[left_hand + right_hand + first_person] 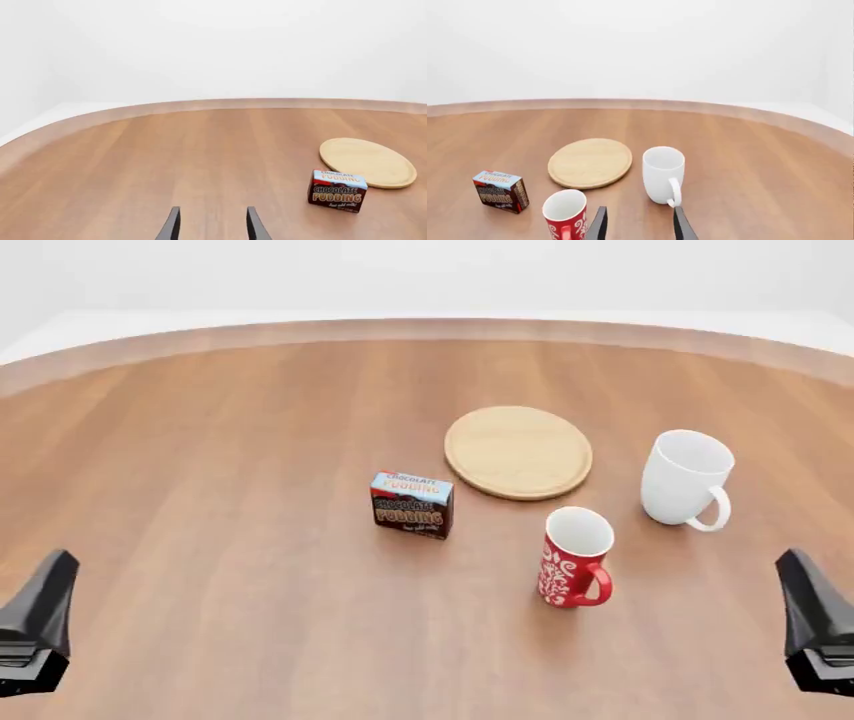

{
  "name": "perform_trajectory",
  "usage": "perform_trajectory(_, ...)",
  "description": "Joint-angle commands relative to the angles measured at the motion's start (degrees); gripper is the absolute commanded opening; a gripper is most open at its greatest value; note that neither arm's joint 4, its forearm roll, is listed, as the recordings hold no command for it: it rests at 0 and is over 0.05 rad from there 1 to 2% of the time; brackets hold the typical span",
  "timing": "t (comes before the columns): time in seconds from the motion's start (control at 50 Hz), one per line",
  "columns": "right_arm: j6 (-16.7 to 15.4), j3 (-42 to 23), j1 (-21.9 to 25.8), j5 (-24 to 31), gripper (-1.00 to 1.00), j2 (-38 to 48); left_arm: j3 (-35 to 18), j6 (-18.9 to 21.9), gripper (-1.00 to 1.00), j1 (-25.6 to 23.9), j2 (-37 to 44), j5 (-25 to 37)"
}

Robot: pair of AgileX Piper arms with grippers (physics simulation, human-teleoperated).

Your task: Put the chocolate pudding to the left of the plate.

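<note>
at the lower left edge of the front view sits the left gripper (36,625), a dark shape low over the table (200,490). in its own wrist view its two fingers (172,226) stand apart with nothing between them, so it is wide.

next, near the middle of the front view, the pudding box (411,504) stands upright on the wood. it sits just beside the plate (518,452), down and to the left of it, not touching. the plate has nothing on it.

lower and more to the right stands a red mug (575,558), with nothing seen inside. a white mug (686,479) stands right of the plate, also with nothing seen inside.

at the lower right edge is the right gripper (817,625). its fingers (600,225) are wide too, holding nothing.
</note>
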Motion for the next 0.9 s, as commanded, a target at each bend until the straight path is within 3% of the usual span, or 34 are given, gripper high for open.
perform_trajectory(0.02,-0.1,-0.3,-0.3,-0.2,1.0,0.0,0.0,0.0,1.0,0.0,0.0,0.0)
perform_trajectory(0.22,-2.2,-2.7,-2.2,-0.4,1.0,0.0,0.0,0.0,1.0,0.0,0.0,0.0)
perform_trajectory(0.34,-5.7,-9.7,3.2,3.5,1.0,0.2,0.0,0.0,1.0,0.0,0.0,0.0)
perform_trajectory(0.36,-5.4,-11.1,3.8,3.5,1.0,1.2,0.0,0.0,1.0,0.0,0.0,0.0)
perform_trajectory(0.38,-8.6,-13.8,7.2,0.9,1.0,5.9,0.0,0.0,1.0,0.0,0.0,0.0)
perform_trajectory(0.42,-10.5,-16.9,9.8,0.2,1.0,10.5,0.0,0.0,1.0,0.0,0.0,0.0)
perform_trajectory(0.46,-10.9,-18.4,10.8,0.0,1.0,12.3,0.0,0.0,1.0,0.0,0.0,0.0)
perform_trajectory(0.6,-18.8,-29.2,16.2,-1.0,1.0,26.5,0.0,0.0,1.0,0.0,0.0,0.0)
perform_trajectory(0.78,-24.8,-43.2,18.5,7.0,1.0,38.3,0.0,0.0,1.0,0.0,0.0,0.0)
perform_trajectory(0.9,-25.6,-47.9,19.9,10.3,1.0,43.1,0.0,0.0,1.0,0.0,0.0,0.0)
